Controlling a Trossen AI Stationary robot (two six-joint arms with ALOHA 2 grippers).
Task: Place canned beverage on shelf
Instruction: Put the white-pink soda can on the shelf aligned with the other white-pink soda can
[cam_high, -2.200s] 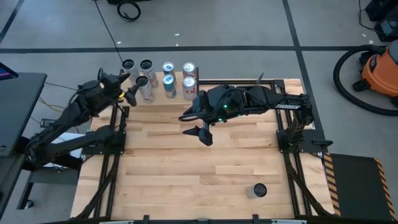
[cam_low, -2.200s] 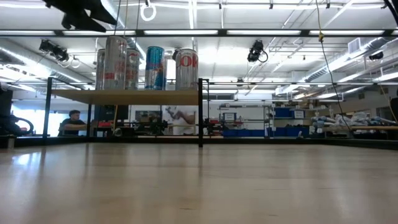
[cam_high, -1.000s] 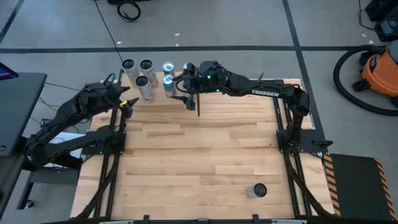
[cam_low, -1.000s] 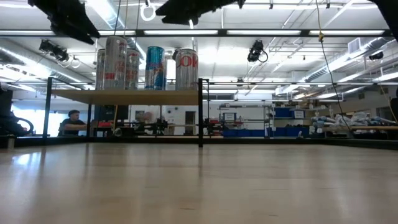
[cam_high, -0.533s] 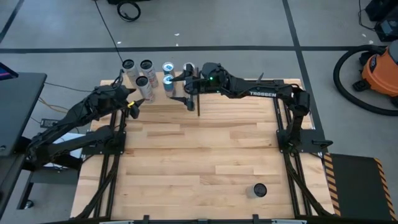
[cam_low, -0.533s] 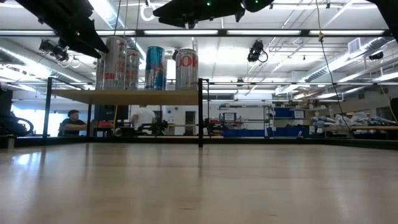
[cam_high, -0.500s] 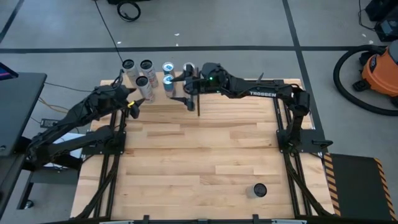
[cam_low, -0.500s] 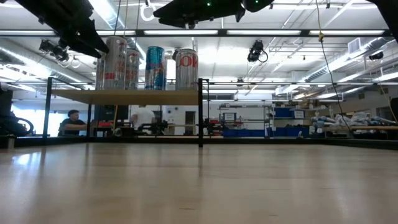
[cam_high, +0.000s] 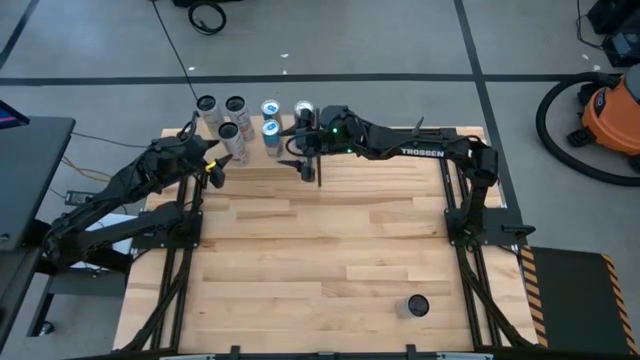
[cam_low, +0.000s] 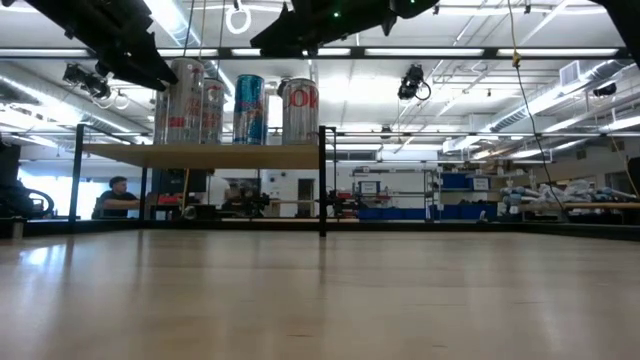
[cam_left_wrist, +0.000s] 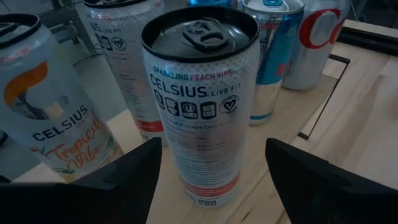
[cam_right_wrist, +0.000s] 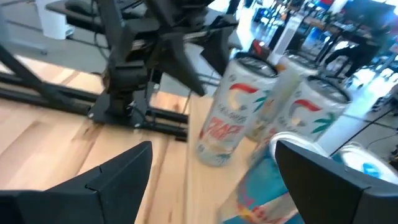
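Cans (cam_high: 234, 141) crowd shelf (cam_high: 250, 160) edge — table (cam_high: 320, 260) open

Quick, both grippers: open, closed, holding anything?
Left gripper: jaws open, either side of a Celsius can, not gripping.
Right gripper: jaws open, empty.

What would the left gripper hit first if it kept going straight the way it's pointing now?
Most likely the Celsius can dead ahead on the shelf: the left gripper has its open jaws either side of it, apparently without touching it yet. Behind it stand more cans.
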